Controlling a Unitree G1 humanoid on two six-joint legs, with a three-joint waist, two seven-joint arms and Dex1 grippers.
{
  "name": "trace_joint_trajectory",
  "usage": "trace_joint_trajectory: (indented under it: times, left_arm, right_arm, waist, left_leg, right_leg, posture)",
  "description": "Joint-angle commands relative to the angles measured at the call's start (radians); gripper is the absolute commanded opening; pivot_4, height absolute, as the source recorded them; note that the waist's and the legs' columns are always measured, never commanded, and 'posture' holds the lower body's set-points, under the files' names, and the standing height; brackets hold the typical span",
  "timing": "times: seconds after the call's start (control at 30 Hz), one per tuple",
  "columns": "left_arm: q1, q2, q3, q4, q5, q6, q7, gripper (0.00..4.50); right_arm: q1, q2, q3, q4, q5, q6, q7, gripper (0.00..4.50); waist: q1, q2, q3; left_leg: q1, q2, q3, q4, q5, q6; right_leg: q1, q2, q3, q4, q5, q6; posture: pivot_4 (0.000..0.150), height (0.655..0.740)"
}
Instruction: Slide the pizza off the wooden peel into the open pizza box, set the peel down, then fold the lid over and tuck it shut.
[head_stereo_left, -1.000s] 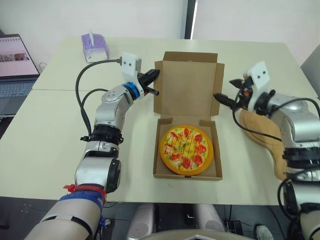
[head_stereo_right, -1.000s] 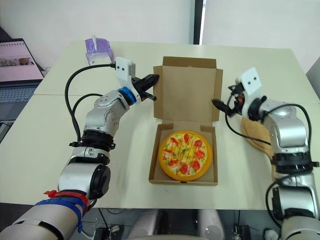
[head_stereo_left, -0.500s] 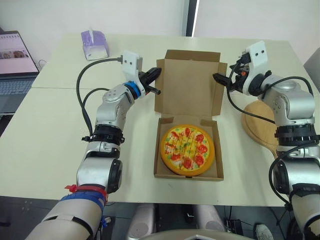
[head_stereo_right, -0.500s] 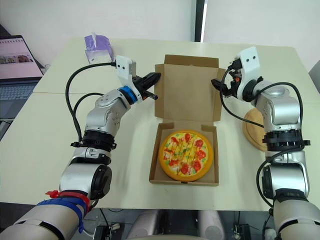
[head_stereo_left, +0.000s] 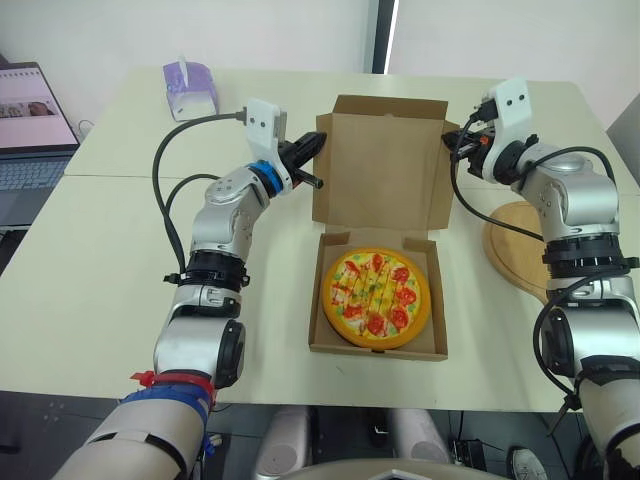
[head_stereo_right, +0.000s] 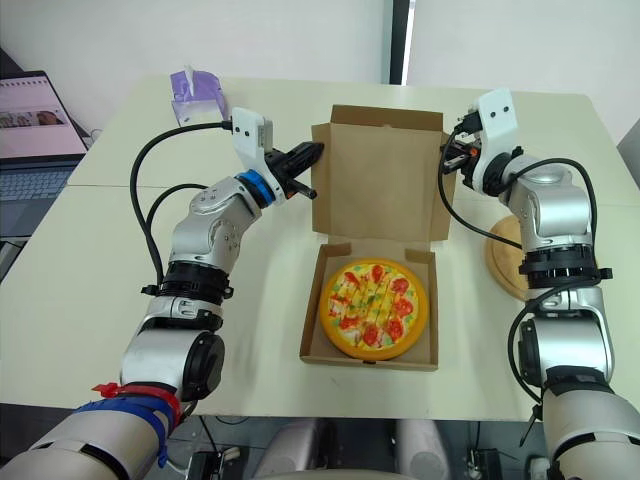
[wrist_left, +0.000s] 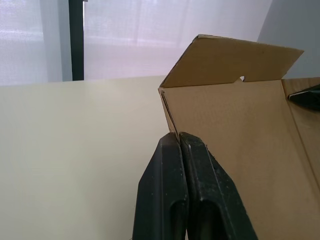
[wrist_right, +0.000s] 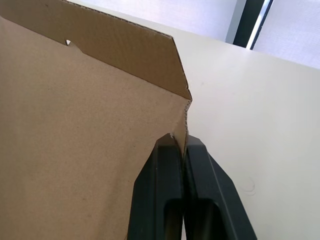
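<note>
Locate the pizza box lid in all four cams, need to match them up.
Left eye view: lid raised at centre, behind the pizza.
Right eye view: same spot, centre.
Left wrist view: its inner face, side edge at the left gripper.
Right wrist view: inner face, opposite side edge at the right gripper.
Shared landmark: the lid's top flap, seen in every view.

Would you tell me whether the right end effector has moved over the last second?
Yes. The right end effector has gone from beside the peel along the lid's right edge to its far corner.
</note>
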Motion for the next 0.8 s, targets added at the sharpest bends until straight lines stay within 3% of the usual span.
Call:
trace_joint_trajectory:
  times: [0.03, 0.13, 0.17, 0.27, 0.4, 0.6, 0.7, 0.8]
  left_arm:
    - [0.002, 0.004, 0.01, -0.05, -0.004, 0.001, 0.002, 0.0]
    - [0.003, 0.004, 0.01, -0.052, -0.003, 0.004, 0.0, 0.0]
    - [0.003, 0.004, 0.01, -0.052, -0.003, 0.004, -0.001, 0.0]
    - [0.003, 0.003, 0.01, -0.053, -0.002, 0.006, -0.003, 0.0]
    - [0.003, 0.004, 0.01, -0.053, -0.001, 0.006, -0.005, 0.0]
    - [0.002, 0.001, 0.011, -0.055, -0.002, 0.007, -0.002, 0.0]
    - [0.006, 0.001, 0.011, -0.06, -0.002, 0.007, -0.001, 0.0]
    - [0.008, 0.002, 0.011, -0.062, -0.002, 0.008, 0.0, 0.0]
  right_arm:
    - [-0.014, -0.029, -0.002, -0.087, -0.006, 0.014, 0.008, 0.03]
    - [-0.008, -0.025, -0.003, -0.112, 0.001, 0.037, 0.007, 0.03]
    - [-0.007, -0.023, -0.004, -0.117, 0.0, 0.039, 0.003, 0.21]
    - [-0.007, -0.015, -0.011, -0.128, 0.003, 0.053, -0.008, 0.86]
    - [-0.012, -0.011, -0.019, -0.137, 0.009, 0.069, -0.019, 2.29]
    - [-0.01, -0.02, -0.015, -0.132, 0.009, 0.09, -0.021, 2.29]
    - [-0.01, -0.018, -0.02, -0.126, 0.015, 0.095, -0.019, 1.67]
    - [-0.012, -0.018, -0.028, -0.123, 0.021, 0.098, -0.024, 0.61]
  waist:
    - [0.0, 0.0, 0.0]
    - [0.0, 0.0, 0.0]
    - [0.0, 0.0, 0.0]
    - [0.0, 0.0, 0.0]
    - [0.0, 0.0, 0.0]
    - [0.0, 0.0, 0.0]
    - [0.0, 0.0, 0.0]
    - [0.0, 0.0, 0.0]
  left_leg:
    - [0.0, 0.0, 0.0, 0.0, 0.0, 0.0]
    - [0.0, 0.0, 0.0, 0.0, 0.0, 0.0]
    - [0.0, 0.0, 0.0, 0.0, 0.0, 0.0]
    - [0.0, 0.0, 0.0, 0.0, 0.0, 0.0]
    - [0.0, 0.0, 0.0, 0.0, 0.0, 0.0]
    - [0.0, 0.0, 0.0, 0.0, 0.0, 0.0]
    - [0.0, 0.0, 0.0, 0.0, 0.0, 0.0]
    - [0.0, 0.0, 0.0, 0.001, 0.0, 0.0]
  right_leg:
    - [0.0, 0.0, 0.0, 0.0, 0.0, 0.0]
    - [0.0, 0.0, 0.0, 0.0, 0.0, 0.0]
    - [0.0, 0.0, 0.0, 0.0, 0.0, 0.0]
    - [0.0, 0.0, 0.0, 0.0, 0.0, 0.0]
    - [0.0, 0.0, 0.0, 0.0, 0.0, 0.0]
    - [0.0, 0.0, 0.0, 0.001, 0.0, 0.0]
    - [0.0, 0.0, 0.0, 0.001, 0.0, 0.0]
    - [0.0, 0.0, 0.0, 0.001, 0.0, 0.0]
  posture:
    - [0.15, 0.74]
    - [0.15, 0.74]
    - [0.15, 0.74]
    - [0.15, 0.74]
    - [0.15, 0.74]
    - [0.15, 0.74]
    - [0.15, 0.74]
    - [0.15, 0.74]
